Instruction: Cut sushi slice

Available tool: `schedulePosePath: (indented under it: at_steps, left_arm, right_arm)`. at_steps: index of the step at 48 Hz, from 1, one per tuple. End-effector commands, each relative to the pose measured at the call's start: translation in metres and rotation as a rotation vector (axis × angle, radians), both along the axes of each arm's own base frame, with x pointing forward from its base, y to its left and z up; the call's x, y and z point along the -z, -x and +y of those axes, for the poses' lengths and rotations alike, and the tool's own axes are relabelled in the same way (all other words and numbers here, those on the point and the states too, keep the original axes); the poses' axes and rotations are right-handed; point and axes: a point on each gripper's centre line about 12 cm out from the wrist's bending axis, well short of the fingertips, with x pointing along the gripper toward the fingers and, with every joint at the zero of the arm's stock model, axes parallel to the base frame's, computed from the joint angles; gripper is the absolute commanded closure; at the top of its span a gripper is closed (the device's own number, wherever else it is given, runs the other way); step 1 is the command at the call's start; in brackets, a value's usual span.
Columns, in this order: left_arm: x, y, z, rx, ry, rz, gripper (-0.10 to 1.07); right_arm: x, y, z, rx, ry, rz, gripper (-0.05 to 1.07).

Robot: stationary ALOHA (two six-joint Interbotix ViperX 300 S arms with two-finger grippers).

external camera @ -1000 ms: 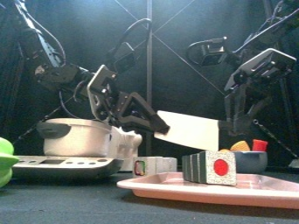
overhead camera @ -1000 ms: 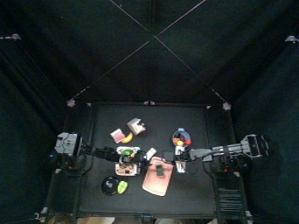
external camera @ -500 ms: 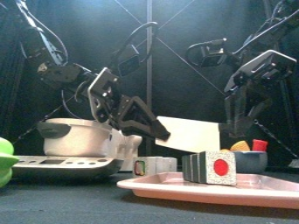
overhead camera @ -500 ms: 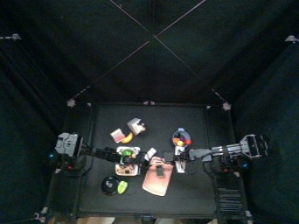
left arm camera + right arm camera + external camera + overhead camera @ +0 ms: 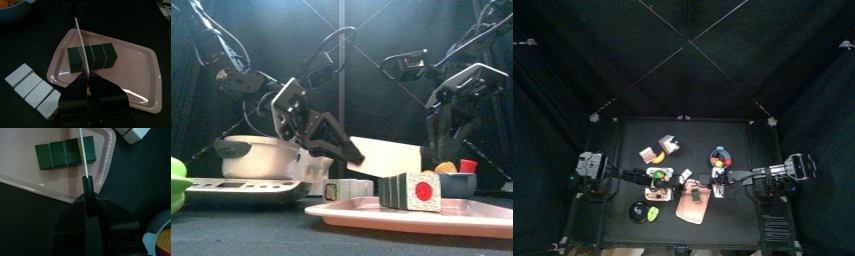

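While the sushi roll (image 5: 413, 190) lies on the pink tray (image 5: 358, 211) at lower centre, the left tool (image 5: 342, 150) grips a cleaver (image 5: 392, 154) above it, and the right tool (image 5: 85, 203) clamps the cleaver's handle (image 5: 85, 150).

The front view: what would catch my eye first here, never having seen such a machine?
Probably the sushi roll, dark green with a red and white end, lying on a pink tray near the table's front. Next, the broad pale knife held slanting above it by the left tool, blade over the roll. The right tool hangs above the tray's right side.
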Motion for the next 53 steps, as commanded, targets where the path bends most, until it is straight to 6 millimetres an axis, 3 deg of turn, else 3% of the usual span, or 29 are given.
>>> schedulePosePath:
  at_steps: [1, 28, 53]
  left_arm:
    - [0.007, 0.008, -0.012, 0.036, -0.011, 0.059, 0.60]
    - [-0.007, -0.015, -0.014, 0.021, -0.043, 0.284, 0.60]
    - [0.008, -0.014, -0.014, 0.003, -0.035, 0.400, 0.60]
  right_arm:
    - [-0.001, 0.003, -0.002, 0.010, 0.004, 0.014, 0.71]
    - [-0.001, 0.004, -0.002, 0.012, 0.002, 0.021, 0.71]
    - [0.007, 0.003, -0.001, 0.020, -0.011, 0.020, 0.71]
